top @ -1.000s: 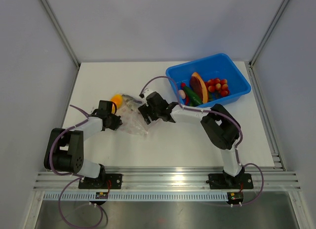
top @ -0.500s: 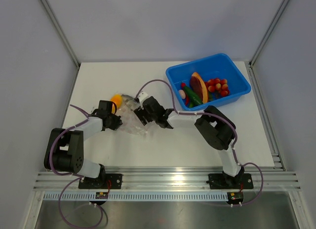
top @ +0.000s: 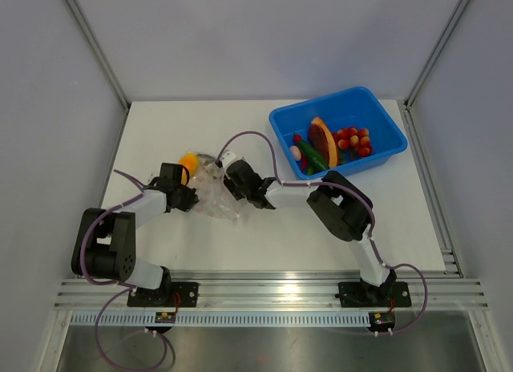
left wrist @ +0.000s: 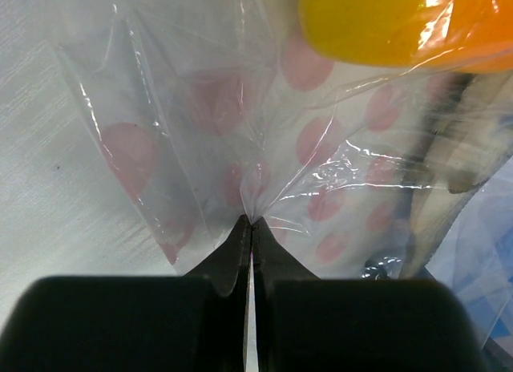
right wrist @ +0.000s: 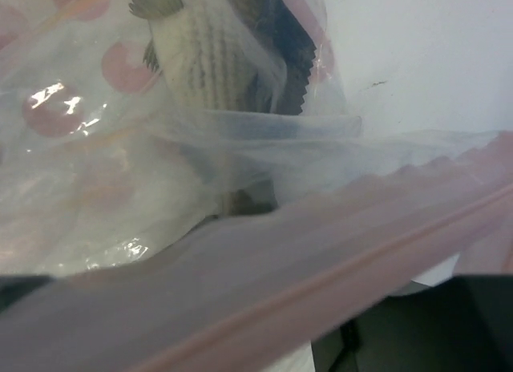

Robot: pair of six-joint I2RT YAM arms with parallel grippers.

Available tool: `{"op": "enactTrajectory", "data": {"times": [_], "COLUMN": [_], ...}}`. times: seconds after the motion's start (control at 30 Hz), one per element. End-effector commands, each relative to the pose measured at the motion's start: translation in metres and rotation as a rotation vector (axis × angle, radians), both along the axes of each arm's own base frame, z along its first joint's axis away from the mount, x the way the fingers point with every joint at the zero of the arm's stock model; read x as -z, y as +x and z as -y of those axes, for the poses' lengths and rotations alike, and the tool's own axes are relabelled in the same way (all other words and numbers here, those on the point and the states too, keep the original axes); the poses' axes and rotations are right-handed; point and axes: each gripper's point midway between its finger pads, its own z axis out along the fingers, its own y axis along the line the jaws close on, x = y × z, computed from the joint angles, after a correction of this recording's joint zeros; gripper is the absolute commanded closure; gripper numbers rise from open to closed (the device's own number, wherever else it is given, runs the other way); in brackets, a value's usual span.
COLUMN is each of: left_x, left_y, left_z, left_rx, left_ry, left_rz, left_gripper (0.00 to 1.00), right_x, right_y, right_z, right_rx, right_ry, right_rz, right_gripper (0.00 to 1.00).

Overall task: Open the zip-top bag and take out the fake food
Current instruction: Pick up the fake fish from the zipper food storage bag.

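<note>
- Top external view: the right gripper (top: 228, 173) still sits at the right side of the clear, crinkly zip-top bag (top: 210, 197), which lies on the white table (top: 288, 236) between the two arms. The left gripper (top: 191, 199) has not shifted and sits at the bag's left side. A round yellow-orange toy fruit (top: 189, 162) rests at the bag's far-left corner. Several pieces of bright plastic fake food (top: 325, 142) already lie in the bin.
- Left wrist view: the left claw is clamped tight on a gathered fold of the thin film, with creases fanning out from the pinch. The plastic is transparent with pale pink dots, and the yellow-orange fruit bulges behind it at the top.
- Right wrist view: the bag's pinkish zip strip (right wrist: 337, 268) runs slantwise across the bottom, just in front of the right claw. Film hides the fingers, so I cannot tell whether they have clamped the strip. Inside lies a grey striped toy fish (right wrist: 200, 59), which judging by this approach is probably the next piece to come out.
</note>
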Motion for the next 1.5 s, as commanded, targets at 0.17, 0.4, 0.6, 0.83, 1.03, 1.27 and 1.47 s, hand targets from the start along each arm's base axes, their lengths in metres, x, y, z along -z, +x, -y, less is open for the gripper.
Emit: {"op": "enactTrajectory", "data": {"times": [0.17, 0.4, 0.6, 0.83, 1.03, 1.27, 1.47], "left_x": [-0.003, -0.002, -0.002, -0.002, -0.001, -0.001, 0.001], "left_y": [0.006, 0.003, 0.004, 0.005, 0.006, 0.007, 0.007], "left_z": [0.000, -0.009, -0.012, -0.014, -0.014, -0.015, -0.018], "left_rx": [0.015, -0.014, -0.029, -0.033, -0.033, -0.035, -0.041], "left_ry": [0.003, 0.044, 0.059, 0.069, 0.072, 0.080, 0.092], "left_rz": [0.013, -0.011, -0.010, -0.012, -0.018, -0.022, -0.026], "left_gripper": [1.00, 1.00, 1.00, 1.00, 1.00, 1.00, 1.00], "right_x": [-0.026, -0.049, -0.063, -0.063, -0.078, -0.095, -0.106], "right_y": [0.011, -0.001, -0.010, -0.026, -0.041, -0.062, -0.088], "right_z": [0.000, -0.007, -0.010, -0.009, -0.006, -0.004, -0.008], "right_rx": [0.059, 0.044, 0.046, -0.029, -0.082, -0.112, -0.155], "right_ry": [-0.008, -0.077, -0.174, -0.247, -0.227, -0.182, -0.093], "right_rz": [0.084, 0.195, 0.278, 0.209, 0.150, 0.041, -0.098], "right_gripper": [0.75, 0.93, 1.00, 1.00, 1.00, 1.00, 0.99]}}
